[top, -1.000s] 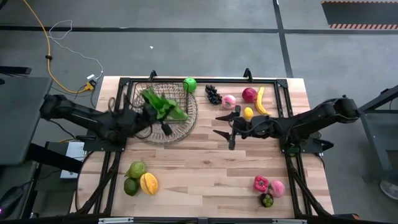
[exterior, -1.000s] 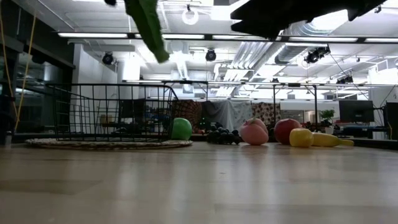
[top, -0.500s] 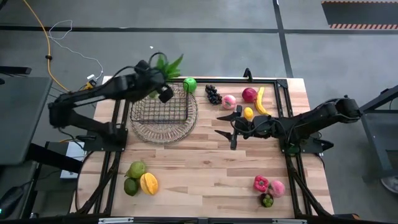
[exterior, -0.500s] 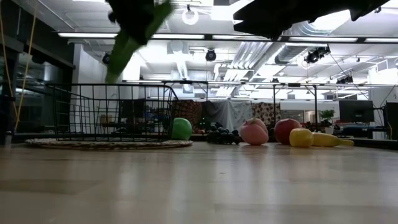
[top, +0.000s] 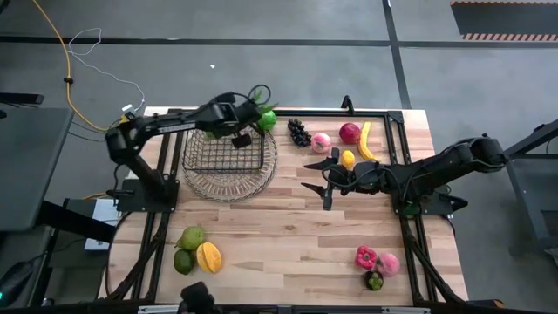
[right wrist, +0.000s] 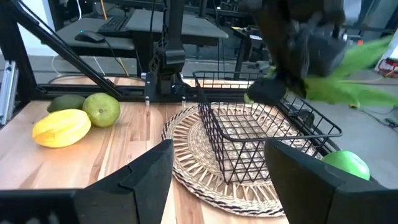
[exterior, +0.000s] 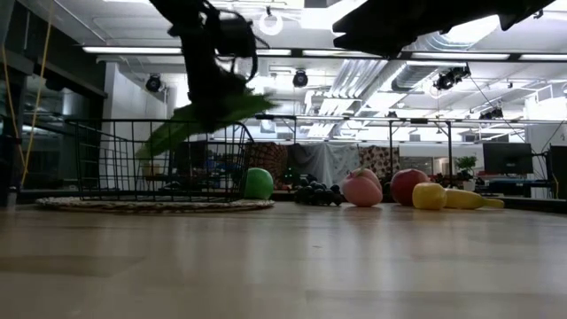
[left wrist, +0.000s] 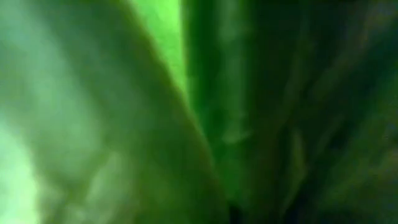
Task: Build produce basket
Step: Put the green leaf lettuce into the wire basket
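Note:
The dark wire basket (top: 228, 157) stands on a round woven mat on the table's far left. My left gripper (top: 242, 122) hovers over the basket's far right rim, shut on a long green leafy stalk (exterior: 205, 117). The stalk also shows in the right wrist view (right wrist: 348, 81) and fills the left wrist view (left wrist: 199, 112). A green round fruit (top: 266, 119) lies beside the basket. My right gripper (top: 305, 174) hangs open and empty over the table's middle, right of the basket. My left gripper holds the leafy stalk from above, and its leaves (exterior: 190, 124) hang slanting below the fingers at the height of the basket's rim, clear of the table. The gripper's own body and the leaves hide which part the fingers are on.
Dark grapes (top: 299, 131), a pink fruit (top: 322, 141), a red fruit (top: 350, 133), a banana (top: 366, 139) and a yellow fruit (top: 348, 158) lie at the far right. Two green fruits and a yellow one (top: 208, 256) lie near left. A red pepper (top: 365, 256) and two more pieces lie near right.
My left gripper has swung with the leafy stalk from over the basket's near side to its far rim, then toward the right and down. The stalk, high above the basket before, now hangs slanting at rim height.

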Controlling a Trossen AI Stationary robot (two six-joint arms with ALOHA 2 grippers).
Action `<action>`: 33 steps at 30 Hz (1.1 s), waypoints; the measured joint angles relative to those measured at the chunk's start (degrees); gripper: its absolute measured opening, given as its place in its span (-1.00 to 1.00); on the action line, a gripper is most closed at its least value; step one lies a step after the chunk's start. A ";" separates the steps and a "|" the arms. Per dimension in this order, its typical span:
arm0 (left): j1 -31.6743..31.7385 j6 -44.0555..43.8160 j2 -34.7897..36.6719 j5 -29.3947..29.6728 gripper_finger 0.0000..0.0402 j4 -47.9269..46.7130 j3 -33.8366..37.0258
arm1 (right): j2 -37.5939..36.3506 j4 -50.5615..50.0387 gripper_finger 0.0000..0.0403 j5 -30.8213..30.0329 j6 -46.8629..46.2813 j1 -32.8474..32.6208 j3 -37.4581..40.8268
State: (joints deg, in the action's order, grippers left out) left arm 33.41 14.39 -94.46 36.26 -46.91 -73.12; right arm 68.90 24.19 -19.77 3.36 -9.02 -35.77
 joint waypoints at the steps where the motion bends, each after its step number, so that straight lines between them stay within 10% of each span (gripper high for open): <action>1: 0.04 0.79 -1.10 0.85 -0.90 0.01 0.00 | 0.00 -0.02 0.21 0.00 -0.09 0.00 0.00; 19: 1.09 3.97 -8.37 0.41 -0.87 3.36 0.00 | 0.02 -0.11 0.21 0.00 -0.53 0.00 -0.02; 33: 1.11 3.80 -8.39 -0.05 -0.42 3.44 0.00 | 0.04 -0.18 0.21 0.00 -0.53 0.00 -0.04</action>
State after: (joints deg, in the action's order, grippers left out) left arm 34.52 18.19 -102.85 36.21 -43.47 -73.12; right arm 68.94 24.00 -19.77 2.83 -9.02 -35.81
